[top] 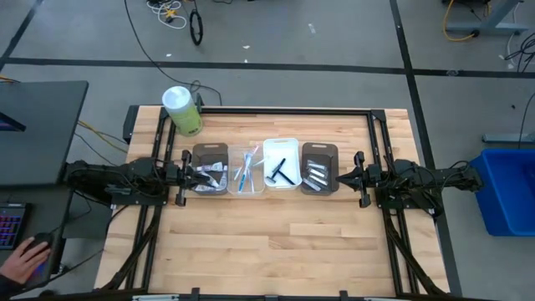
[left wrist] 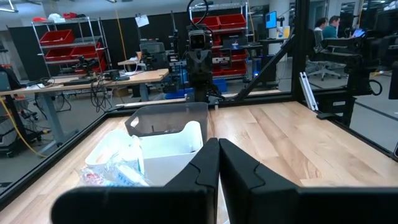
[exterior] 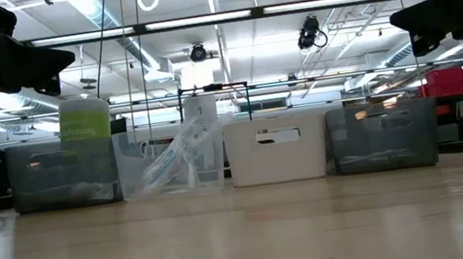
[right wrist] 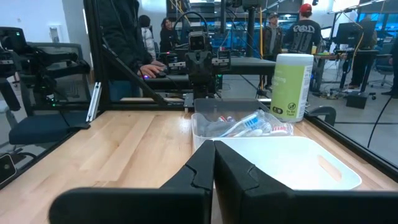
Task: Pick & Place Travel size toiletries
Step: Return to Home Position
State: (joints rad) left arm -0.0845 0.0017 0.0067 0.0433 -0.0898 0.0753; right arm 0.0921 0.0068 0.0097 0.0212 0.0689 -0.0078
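Small white toothpaste tubes (top: 212, 176) lying in the dark plastic tray (top: 209, 147) just in front of the left gripper (top: 192, 174). Slim blue-and-white toothbrushes (top: 245, 174) in the clear tray (top: 247, 192) next along, black razors (top: 280, 170) in the white tray (top: 282, 145) past that, and small silvery tubes (top: 318, 176) in the second dark tray (top: 319, 147), right in front of the right gripper (top: 354, 174). Both pairs of fingers pressed together, holding nothing. Nothing small left out on the wooden table (top: 267, 242), so probably only the trip home to do. To do that well: lift first, then pull straight back, away from the tray walls; keep the fingers closed; go slow and park each arm on its own side. From above, easy to tell the things in each tray. From table height, only the tray fronts, with both arms high above them. From the wrists, a close look at the closed fingers, plus the tall green-and-white can (right wrist: 292, 84) by the tray farthest from the right gripper.
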